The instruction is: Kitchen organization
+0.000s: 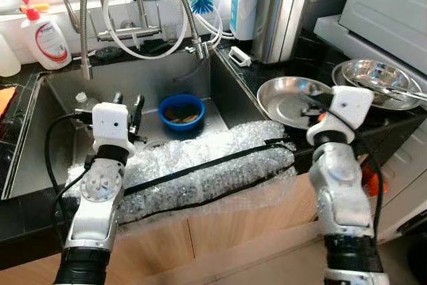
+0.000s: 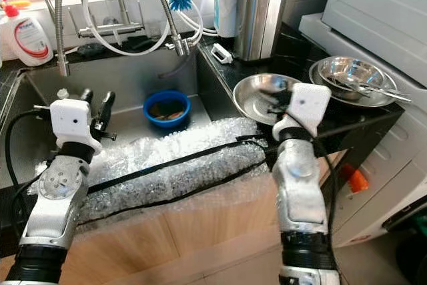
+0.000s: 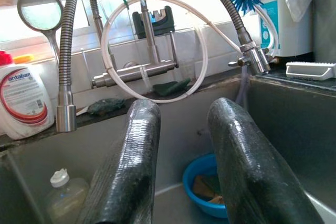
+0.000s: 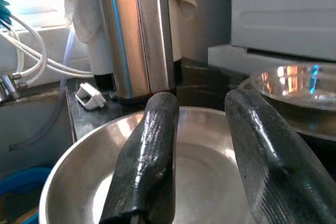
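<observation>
Meanwhile, at a cluttered kitchen sink:
Right gripper (image 4: 210, 145): its two black fingers stand apart with nothing between them, poised just above a shallow round stainless-steel bowl (image 1: 283, 98).
Steel bowl: sits on the black countertop (image 1: 263, 75) directly beneath and ahead of the right gripper; a tall brushed-steel canister (image 1: 280, 11) rises beyond the fingertips, and a second steel dish holding utensils (image 1: 377, 81) lies off to the gripper's outer side.
Left gripper (image 3: 184, 156): fingers likewise apart and empty, held over the steel sink basin (image 1: 60, 98).
Sink contents: a small round blue plastic bowl (image 1: 181, 111) lies ahead of and below the left gripper's fingertips; a clear bottle with a white cap (image 3: 65, 192) stands to one side.
Sink front: a roll of bubble wrap bound with black tape (image 1: 213, 165) pads the edge between the two arms.
Handling, as judged: the steel bowl looks light, rigid and slick, likely to skate on the counter; pinching the thin rim nearest the right gripper seems the surest hold.
</observation>
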`<state>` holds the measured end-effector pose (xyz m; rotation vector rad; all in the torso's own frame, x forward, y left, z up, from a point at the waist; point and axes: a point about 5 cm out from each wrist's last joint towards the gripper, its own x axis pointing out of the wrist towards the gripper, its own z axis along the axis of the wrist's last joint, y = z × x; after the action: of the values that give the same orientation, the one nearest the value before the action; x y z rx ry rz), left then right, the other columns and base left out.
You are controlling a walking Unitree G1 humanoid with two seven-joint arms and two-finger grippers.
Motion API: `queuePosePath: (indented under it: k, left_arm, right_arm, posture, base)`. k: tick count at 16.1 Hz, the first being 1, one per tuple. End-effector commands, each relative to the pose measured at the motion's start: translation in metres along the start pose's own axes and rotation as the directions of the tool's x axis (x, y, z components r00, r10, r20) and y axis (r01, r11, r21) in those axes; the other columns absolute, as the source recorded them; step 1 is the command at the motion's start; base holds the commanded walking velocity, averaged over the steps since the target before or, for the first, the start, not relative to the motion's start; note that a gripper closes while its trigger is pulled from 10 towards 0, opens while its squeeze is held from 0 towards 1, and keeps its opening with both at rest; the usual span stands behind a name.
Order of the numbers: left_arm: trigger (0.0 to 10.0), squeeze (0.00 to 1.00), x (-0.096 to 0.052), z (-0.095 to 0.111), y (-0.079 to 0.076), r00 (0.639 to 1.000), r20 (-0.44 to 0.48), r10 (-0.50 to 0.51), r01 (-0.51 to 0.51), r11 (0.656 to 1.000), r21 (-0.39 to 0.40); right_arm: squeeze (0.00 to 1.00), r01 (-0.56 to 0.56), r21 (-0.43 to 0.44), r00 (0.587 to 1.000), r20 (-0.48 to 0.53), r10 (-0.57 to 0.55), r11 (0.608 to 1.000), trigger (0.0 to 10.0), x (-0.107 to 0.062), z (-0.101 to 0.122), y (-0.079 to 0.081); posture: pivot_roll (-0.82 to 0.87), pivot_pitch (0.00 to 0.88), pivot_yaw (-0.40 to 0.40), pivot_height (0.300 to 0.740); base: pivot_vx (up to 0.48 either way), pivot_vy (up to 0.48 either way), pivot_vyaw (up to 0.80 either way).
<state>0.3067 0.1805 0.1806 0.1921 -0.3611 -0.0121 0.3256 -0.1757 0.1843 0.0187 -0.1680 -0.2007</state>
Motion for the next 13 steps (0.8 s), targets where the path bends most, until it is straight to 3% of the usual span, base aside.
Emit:
queuePosePath:
  k: [1, 4, 9, 10, 11, 13]
  left_arm:
    - [10.0, 0.0, 0.0, 0.001, -0.001, 1.0, 0.01, -0.016, 0.016, 1.0, 0.022]
    - [10.0, 0.0, -0.001, -0.001, -0.002, 1.0, 0.003, -0.02, 0.02, 0.999, 0.025]
    - [10.0, 0.0, 0.0, -0.002, -0.003, 1.0, 0.002, -0.026, 0.026, 0.999, 0.03]
    - [10.0, 0.0, 0.0, -0.002, -0.004, 1.0, 0.001, -0.03, 0.03, 0.999, 0.033]
    - [10.0, 0.0, 0.0, -0.002, -0.004, 0.999, 0.002, -0.033, 0.033, 0.999, 0.035]
    - [10.0, 0.0, 0.0, -0.002, -0.004, 0.999, 0.002, -0.033, 0.033, 0.999, 0.036]
  right_arm:
    - [1.0, 0.026, 0.04, 0.999, -0.041, -0.024, 0.999, 10.0, 0.002, -0.001, -0.006]
    - [1.0, 0.114, 0.067, 0.99, -0.097, -0.107, 0.991, 10.0, 0.006, -0.006, -0.024]
    - [1.0, 0.151, 0.087, 0.983, -0.121, -0.14, 0.985, 10.0, 0.012, -0.001, -0.036]
    - [0.57, 0.161, 0.109, 0.979, -0.146, -0.145, 0.981, 10.0, 0.014, -0.003, -0.037]
    - [0.0, 0.186, 0.173, 0.971, -0.182, -0.154, 0.967, 10.0, 0.016, -0.006, -0.04]
    - [0.0, 0.203, 0.223, 0.965, -0.213, -0.156, 0.954, 10.0, 0.018, -0.008, -0.041]
  posture:
    - [-0.04, 0.0, 0.03, 0.74]
    - [-0.04, 0.0, 0.029, 0.74]
    - [-0.04, 0.0, 0.028, 0.74]
    - [-0.04, 0.0, 0.028, 0.74]
    - [-0.04, 0.0, 0.026, 0.74]
    - [-0.03, 0.0, 0.026, 0.74]
  base:
    - [0.0, 0.0, 0.0]
    - [0.0, 0.0, 0.0]
    - [0.0, 0.0, 0.0]
    - [0.0, 0.0, 0.0]
    - [0.0, 0.0, 0.0]
    - [0.0, 0.0, 0.0]
